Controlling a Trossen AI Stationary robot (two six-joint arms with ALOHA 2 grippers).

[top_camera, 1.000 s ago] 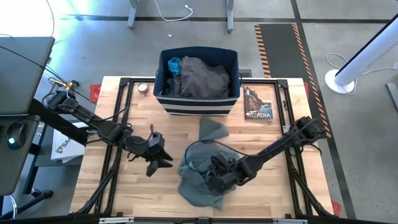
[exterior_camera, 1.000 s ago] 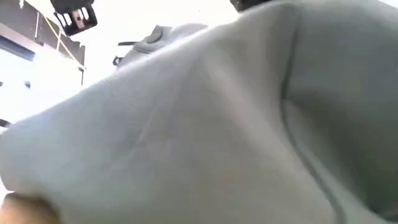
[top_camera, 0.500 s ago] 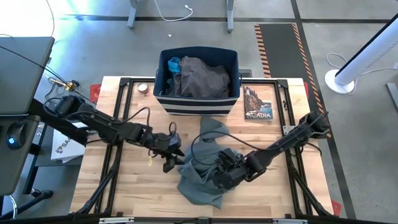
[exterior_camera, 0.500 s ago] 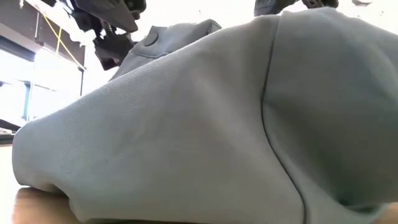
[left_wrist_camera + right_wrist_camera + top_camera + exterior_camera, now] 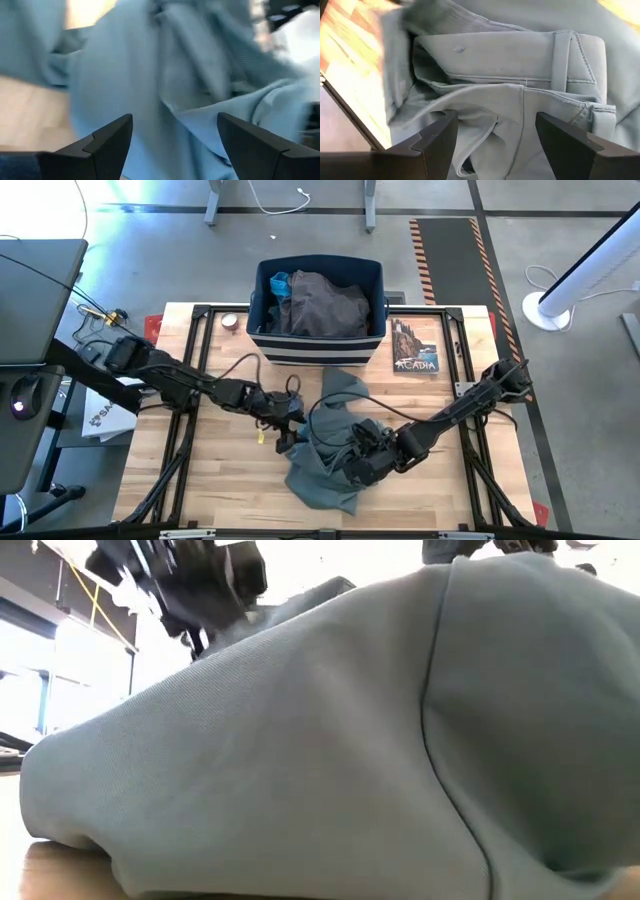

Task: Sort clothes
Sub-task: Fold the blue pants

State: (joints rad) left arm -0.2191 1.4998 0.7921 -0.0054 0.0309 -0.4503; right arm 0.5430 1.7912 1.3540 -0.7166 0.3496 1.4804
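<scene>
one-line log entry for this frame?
left gripper: open, at trousers edge | right gripper: open, over grey-green trousers | bin: holds clothes

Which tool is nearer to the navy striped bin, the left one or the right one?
Left. The left tool is at the grey-green trousers' edge, a little in front of the bin. The right tool is over the trousers' middle, farther away.

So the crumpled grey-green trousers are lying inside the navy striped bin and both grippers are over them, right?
Not quite. The high view shows the crumpled grey-green trousers lying on the wooden table, in front of the navy striped bin. The left gripper and right gripper are indeed over them.
</scene>
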